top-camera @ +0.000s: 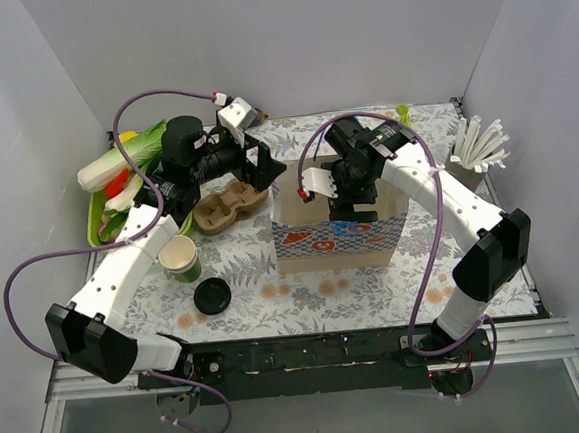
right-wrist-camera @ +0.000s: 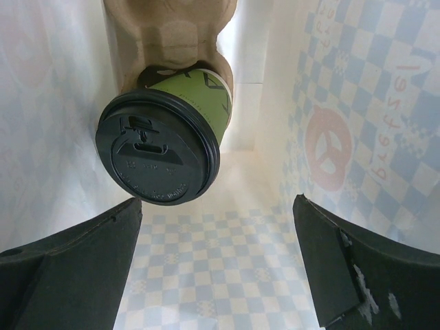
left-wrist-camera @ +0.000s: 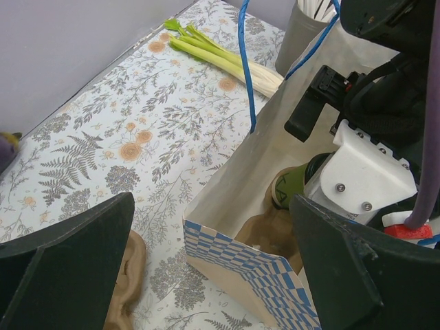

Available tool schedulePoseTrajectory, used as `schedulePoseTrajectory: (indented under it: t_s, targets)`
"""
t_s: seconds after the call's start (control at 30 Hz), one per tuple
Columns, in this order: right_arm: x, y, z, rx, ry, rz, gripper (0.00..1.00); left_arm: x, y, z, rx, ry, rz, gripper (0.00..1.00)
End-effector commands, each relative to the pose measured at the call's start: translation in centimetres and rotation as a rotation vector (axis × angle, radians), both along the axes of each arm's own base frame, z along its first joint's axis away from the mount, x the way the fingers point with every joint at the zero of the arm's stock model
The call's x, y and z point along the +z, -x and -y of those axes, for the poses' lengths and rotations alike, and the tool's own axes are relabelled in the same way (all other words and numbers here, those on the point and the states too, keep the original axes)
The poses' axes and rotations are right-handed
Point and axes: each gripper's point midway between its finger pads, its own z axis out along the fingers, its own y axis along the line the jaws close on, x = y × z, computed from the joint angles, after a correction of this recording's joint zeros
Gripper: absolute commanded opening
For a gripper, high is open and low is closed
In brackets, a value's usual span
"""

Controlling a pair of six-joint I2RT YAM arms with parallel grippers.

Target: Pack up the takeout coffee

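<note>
plainly left fingers (left-wrist-camera: 62,268) and right fingers (right-wrist-camera: 69,275) gape wide, empty; takeout coffee (right-wrist-camera: 165,148) sits untouched in the bag (right-wrist-camera: 357,137).

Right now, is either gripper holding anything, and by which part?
Nothing is held. The right gripper hangs open in the bag, not around the lidded cup; the left gripper is open.

The left arm (top-camera: 123,265) and right arm (top-camera: 446,196) are chains of white links with black joints and black wrist housings, and a thin purple cable (top-camera: 33,267) loops along each. The left gripper (left-wrist-camera: 213,206) and right gripper (right-wrist-camera: 216,203) have broad matte-black fingers (right-wrist-camera: 69,275). The right one's body carries a white plate (left-wrist-camera: 364,175) with two silver screws (left-wrist-camera: 335,187) and a red tag (left-wrist-camera: 405,230).
</note>
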Motion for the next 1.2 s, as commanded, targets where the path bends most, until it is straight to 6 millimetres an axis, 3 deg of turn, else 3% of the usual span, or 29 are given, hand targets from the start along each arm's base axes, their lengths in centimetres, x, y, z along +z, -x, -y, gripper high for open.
schedulePoseTrajectory:
  t_s: [0.0,0.43,0.73,1.0,1.17]
  targets:
    - [2.8,0.5,0.1,-0.011,-0.047,0.053,0.98,1.0,0.3,0.2,-0.016,0.015,0.029,0.98]
    - [4.4,0.5,0.1,-0.037,-0.077,0.092,0.98,0.9,0.5,0.2,-0.019,0.015,0.026,0.98]
    - [3.8,1.0,-0.1,-0.037,-0.083,0.064,0.98,0.7,0.7,0.4,-0.027,0.011,0.021,0.98]
    - [4.2,1.1,-0.6,-0.055,-0.148,0.092,0.98,-1.1,3.3,1.9,-0.189,-0.003,-0.096,0.98]
    - [4.1,2.5,-0.5,-0.057,-0.208,0.092,0.97,-2.5,4.6,3.0,-0.266,-0.014,-0.172,0.98]
